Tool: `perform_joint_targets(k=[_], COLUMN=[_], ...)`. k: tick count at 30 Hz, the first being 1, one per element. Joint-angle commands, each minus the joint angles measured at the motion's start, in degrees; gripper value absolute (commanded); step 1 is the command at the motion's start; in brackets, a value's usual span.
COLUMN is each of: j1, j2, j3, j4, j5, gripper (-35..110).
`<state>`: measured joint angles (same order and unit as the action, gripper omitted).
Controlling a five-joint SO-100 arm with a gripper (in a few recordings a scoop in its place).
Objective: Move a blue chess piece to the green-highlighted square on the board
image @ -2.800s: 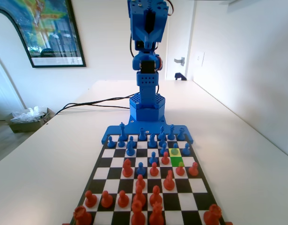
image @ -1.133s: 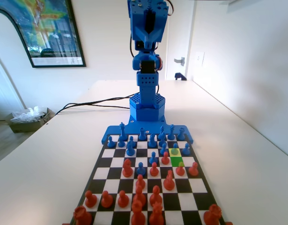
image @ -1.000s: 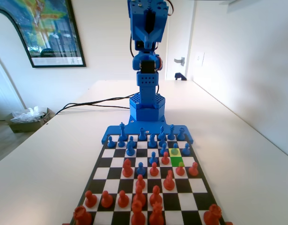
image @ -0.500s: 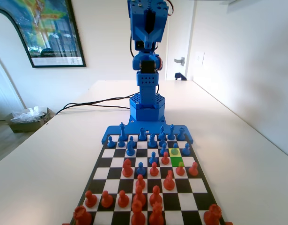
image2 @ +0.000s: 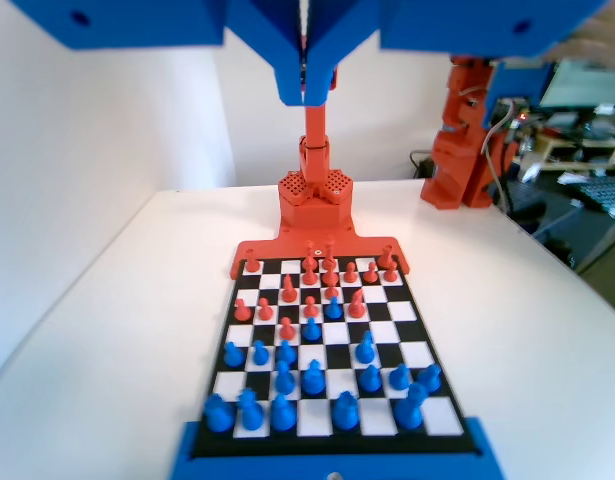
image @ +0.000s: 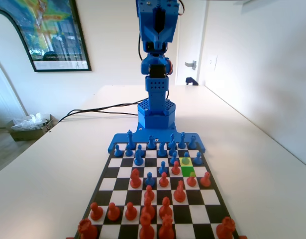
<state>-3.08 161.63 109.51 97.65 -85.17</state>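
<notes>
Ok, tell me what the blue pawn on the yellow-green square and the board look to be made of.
The blue pawn looks like moulded or printed plastic: one even colour, dull sheen. The board looks like a thin, flat printed sheet or card with a matte chequered face; the exact material can't be told.

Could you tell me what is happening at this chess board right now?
The blue arm is raised high above the board, its gripper shut and holding nothing. The blue chess piece stands on the yellow-green square, next to the green-highlighted square, which has no piece on it. Nothing has been picked up yet.
</notes>
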Motion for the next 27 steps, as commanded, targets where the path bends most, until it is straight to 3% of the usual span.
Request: perform_joint_targets(k=[1, 13, 27], j1=[-1.7, -6.3, -14.5], j2=[-6.5, -27.9, -43.5], j3=[-7.5, -14.2, -1.7], j4=[2.0, 2.7, -4.5], j5=[4.4, 19.9, 24.8], gripper=[1, 1, 3])
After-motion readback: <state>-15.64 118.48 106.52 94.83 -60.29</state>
